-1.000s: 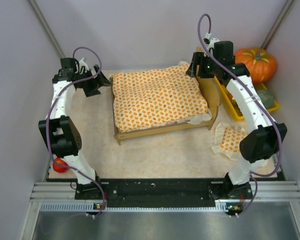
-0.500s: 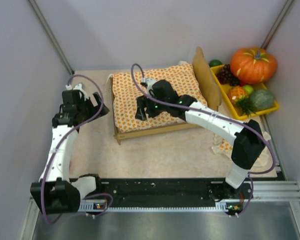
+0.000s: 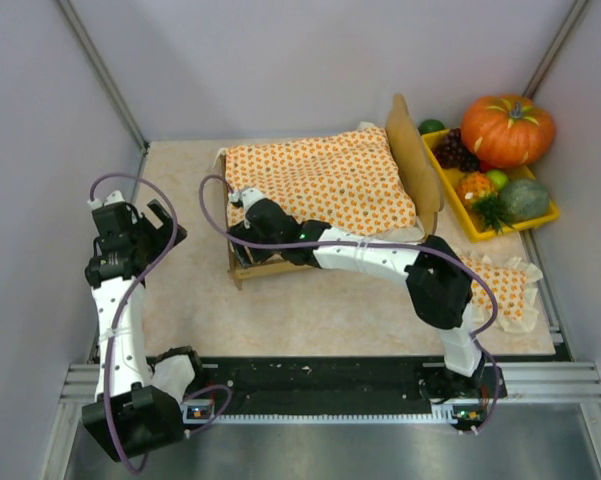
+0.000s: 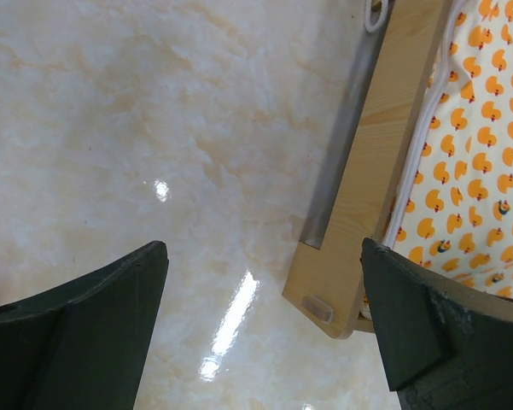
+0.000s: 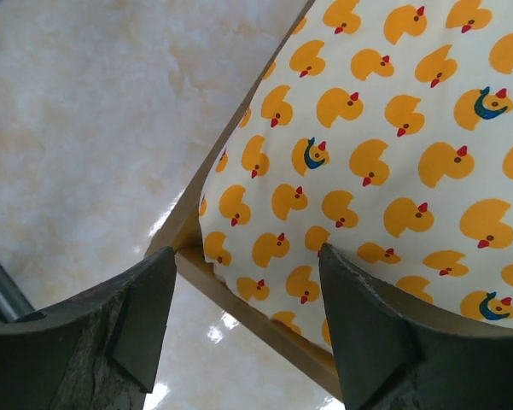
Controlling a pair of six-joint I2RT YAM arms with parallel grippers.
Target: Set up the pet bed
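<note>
The right arm stretches leftward, its right pincer half-spread and empty above the near-left corner of the small light-wood pet bed with rounded plywood headboard, mid-back on the marbled surface, while the bent left arm's left pincer gapes wide alongside.

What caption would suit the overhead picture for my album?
Right gripper open over the foot corner of the pet bed, bedspread already on; left gripper open beside it; pillow lies apart.
</note>
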